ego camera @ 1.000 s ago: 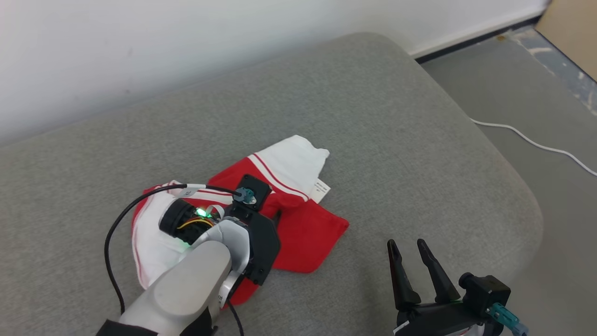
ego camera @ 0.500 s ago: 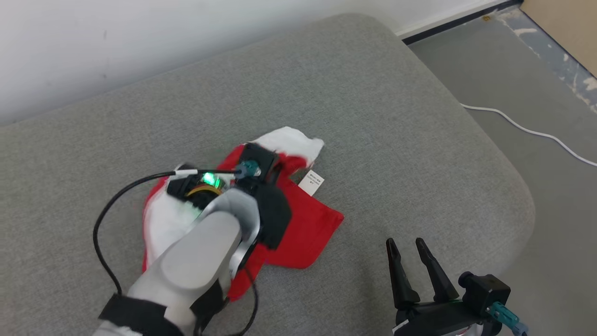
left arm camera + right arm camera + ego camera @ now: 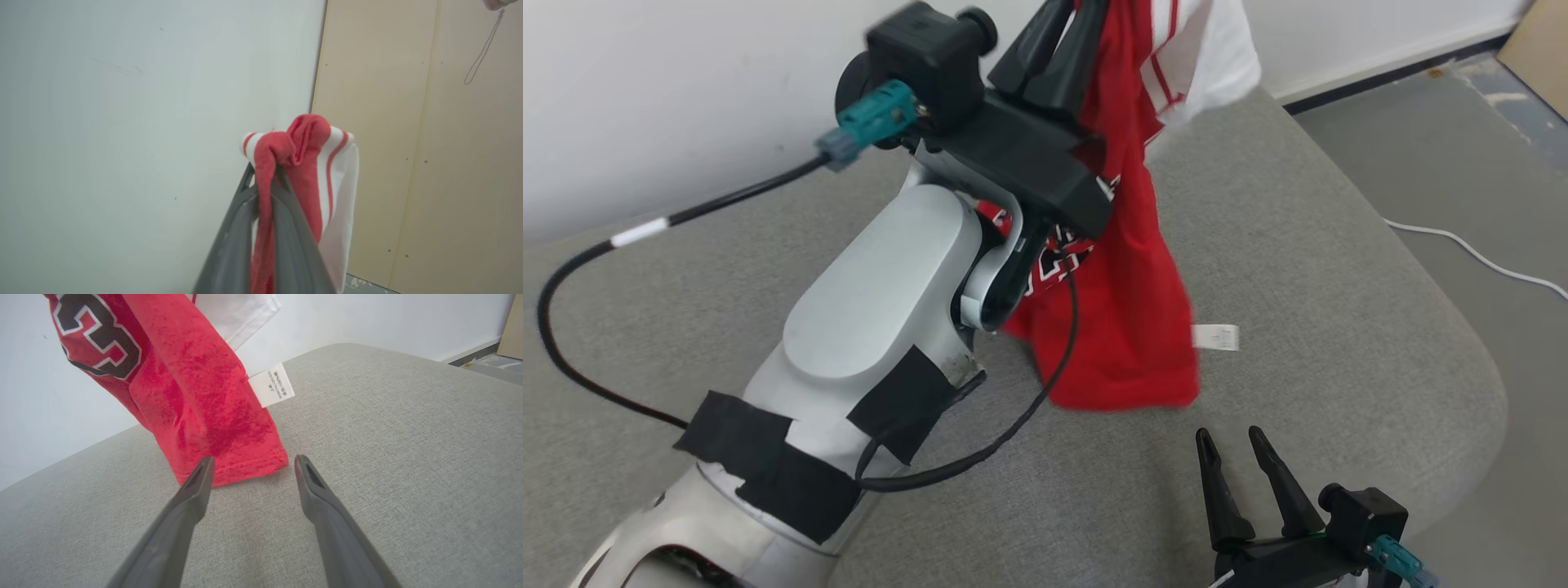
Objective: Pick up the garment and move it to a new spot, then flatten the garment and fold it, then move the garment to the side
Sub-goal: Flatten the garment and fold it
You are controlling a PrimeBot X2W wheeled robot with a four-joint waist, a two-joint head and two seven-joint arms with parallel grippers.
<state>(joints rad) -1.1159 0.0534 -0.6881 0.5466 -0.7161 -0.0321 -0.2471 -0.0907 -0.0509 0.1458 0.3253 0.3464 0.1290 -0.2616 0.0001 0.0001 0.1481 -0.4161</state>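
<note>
The garment (image 3: 1131,286) is a red shirt with white, red-striped sleeves and black lettering. It hangs in the air above the grey cushion (image 3: 1298,269), bunched at the top. My left gripper (image 3: 1068,20) is raised high near the top edge of the head view and is shut on the garment's upper part. In the left wrist view the fabric (image 3: 302,163) is pinched between the left gripper (image 3: 267,179) fingers. The hem and a white care label (image 3: 271,384) dangle just over the cushion. My right gripper (image 3: 1229,437) stands open at the lower right, its fingertips (image 3: 204,463) close below the hem.
The grey cushion ends in a rounded edge on the right, beyond which lies grey floor with a white cable (image 3: 1478,257). A white wall (image 3: 686,90) runs along the back. A beige panel (image 3: 449,143) stands to the right of it.
My left gripper closed on the garment and lifted it off the cushion, so it now hangs. The head camera shifted. The right gripper has stayed open in place.
</note>
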